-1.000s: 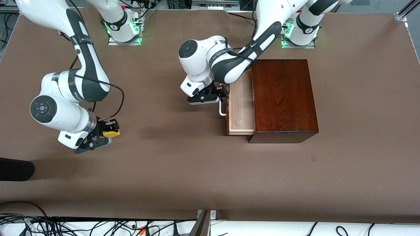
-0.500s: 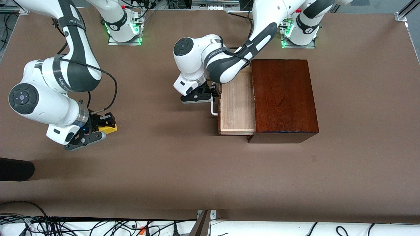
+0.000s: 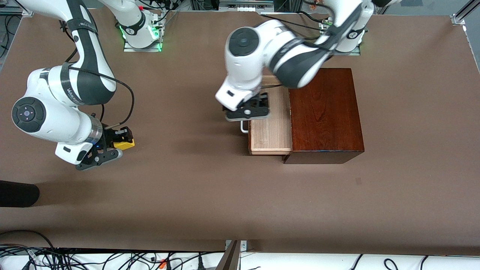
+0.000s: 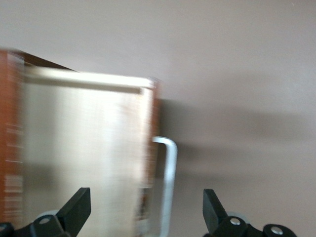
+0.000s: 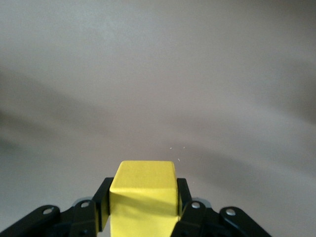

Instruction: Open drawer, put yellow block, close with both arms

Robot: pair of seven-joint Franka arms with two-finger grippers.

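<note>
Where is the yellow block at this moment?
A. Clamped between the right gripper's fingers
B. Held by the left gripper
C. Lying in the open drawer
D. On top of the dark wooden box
A: the right gripper is shut on the yellow block toward the right arm's end of the table, while the left gripper hangs open over the pulled-out drawer.

Drawer (image 3: 270, 129) pulled partway out of glossy dark mahogany box (image 3: 324, 112), toward the right arm's end of the table; pale wood tray, nothing visible inside, dark reddish front, white U-bar handle (image 4: 168, 182). Yellow block (image 3: 123, 144), small bright cube, pinched between the fingers of the right gripper (image 3: 117, 142) near the right arm's end, well apart from drawer.
</note>
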